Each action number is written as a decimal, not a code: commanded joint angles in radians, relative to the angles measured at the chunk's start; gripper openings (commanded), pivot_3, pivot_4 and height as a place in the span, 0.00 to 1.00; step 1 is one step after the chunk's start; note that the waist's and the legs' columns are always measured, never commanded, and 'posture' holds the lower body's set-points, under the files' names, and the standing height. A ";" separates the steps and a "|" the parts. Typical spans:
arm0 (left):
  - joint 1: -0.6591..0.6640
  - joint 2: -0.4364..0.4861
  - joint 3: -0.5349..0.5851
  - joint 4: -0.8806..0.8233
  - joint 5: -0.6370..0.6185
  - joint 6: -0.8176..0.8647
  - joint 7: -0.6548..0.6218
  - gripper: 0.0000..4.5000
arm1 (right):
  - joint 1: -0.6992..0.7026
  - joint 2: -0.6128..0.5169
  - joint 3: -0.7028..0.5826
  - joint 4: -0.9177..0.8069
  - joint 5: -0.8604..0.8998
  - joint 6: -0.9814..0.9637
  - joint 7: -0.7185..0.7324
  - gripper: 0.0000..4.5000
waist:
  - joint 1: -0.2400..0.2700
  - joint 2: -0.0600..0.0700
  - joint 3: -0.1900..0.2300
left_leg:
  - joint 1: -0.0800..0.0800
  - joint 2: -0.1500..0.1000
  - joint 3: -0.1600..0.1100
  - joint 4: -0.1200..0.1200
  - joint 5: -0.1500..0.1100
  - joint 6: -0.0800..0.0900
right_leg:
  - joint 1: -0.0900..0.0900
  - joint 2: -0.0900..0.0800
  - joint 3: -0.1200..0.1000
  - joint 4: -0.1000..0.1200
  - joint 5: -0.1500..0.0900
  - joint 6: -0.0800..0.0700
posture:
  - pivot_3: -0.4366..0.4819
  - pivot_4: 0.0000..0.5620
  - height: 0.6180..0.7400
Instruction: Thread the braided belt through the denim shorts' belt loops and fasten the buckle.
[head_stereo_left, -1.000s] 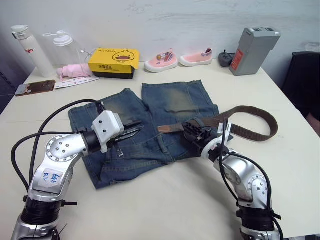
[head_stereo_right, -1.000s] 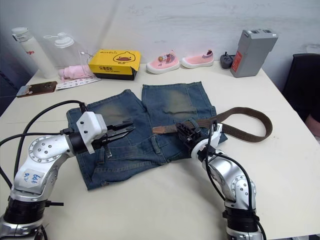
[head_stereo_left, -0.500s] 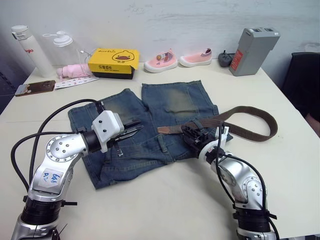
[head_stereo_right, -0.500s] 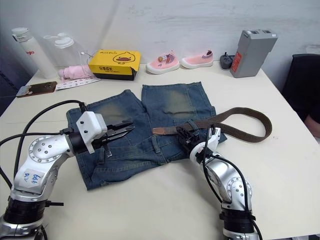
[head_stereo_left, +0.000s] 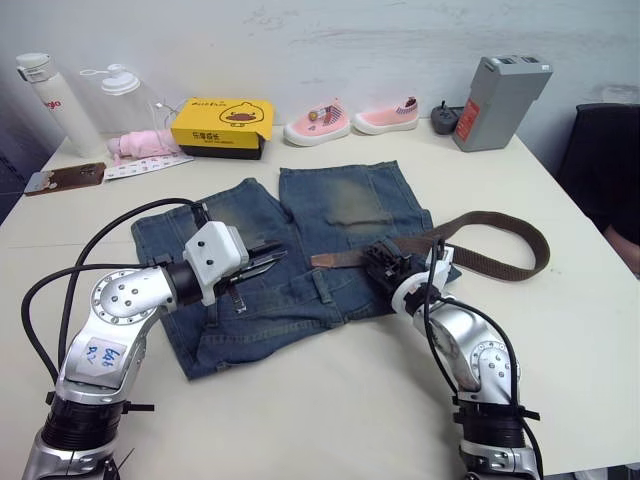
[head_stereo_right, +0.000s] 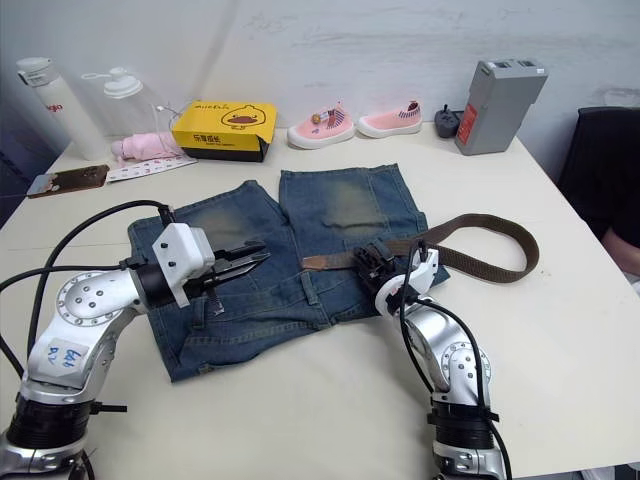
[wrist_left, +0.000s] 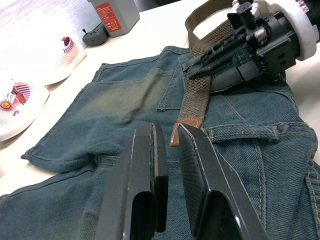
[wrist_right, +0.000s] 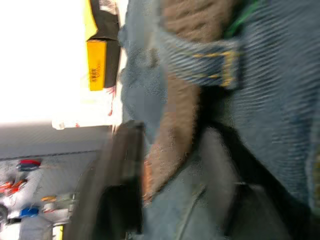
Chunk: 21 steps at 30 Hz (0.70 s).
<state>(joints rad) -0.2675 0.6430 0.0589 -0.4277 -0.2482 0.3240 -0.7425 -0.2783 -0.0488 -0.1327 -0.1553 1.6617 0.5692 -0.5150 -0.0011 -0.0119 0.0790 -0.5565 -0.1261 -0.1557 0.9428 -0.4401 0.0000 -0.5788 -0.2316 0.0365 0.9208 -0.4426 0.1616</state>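
Shoes (head_stereo_left: 318, 123), yellow box (head_stereo_left: 222, 124) and 2 bottles (head_stereo_left: 45, 99) line the table's far edge; hand states unclear.

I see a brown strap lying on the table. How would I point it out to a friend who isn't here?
Find the denim shorts spread in the middle of the table. The braided belt starts on their waistband, passes the right gripper, then loops off the cloth to the robot's right. It is the only long, dark-brown woven strap there.
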 joint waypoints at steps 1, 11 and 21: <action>-0.002 0.008 0.009 -0.043 0.000 -0.011 0.011 0.17 | 0.003 0.013 -0.010 -0.002 -0.026 0.005 -0.008 0.02 | -0.001 -0.001 -0.001 | 0.000 0.000 0.000 0.000 0.000 0.000 | -0.001 0.000 0.000 0.001 0.000 0.000 | 0.48 0.27 0.00; 0.014 0.001 0.062 -0.049 -0.053 0.029 0.019 0.17 | 0.001 0.003 -0.056 -0.148 0.117 0.025 0.081 0.02 | -0.001 -0.002 -0.002 | -0.001 0.000 0.000 0.000 0.000 -0.001 | -0.004 0.000 0.000 0.003 0.000 0.000 | 0.48 0.27 0.00; 0.077 0.031 0.144 -0.080 -0.167 0.103 -0.015 0.17 | 0.128 -0.200 -0.055 -0.311 0.310 0.138 0.084 0.02 | 0.001 -0.001 -0.002 | -0.005 0.000 0.001 0.000 -0.001 -0.001 | -0.004 -0.002 0.001 0.000 0.000 0.000 | 0.48 0.27 0.00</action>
<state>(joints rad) -0.2024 0.6535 0.1610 -0.4649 -0.3846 0.4249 -0.7422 -0.1520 -0.2221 -0.1855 -0.4220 1.9432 0.6800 -0.4574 0.0003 -0.0131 0.0775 -0.5620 -0.1260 -0.1548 0.9432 -0.4407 -0.0006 -0.5829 -0.2334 0.0371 0.9200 -0.4429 0.1611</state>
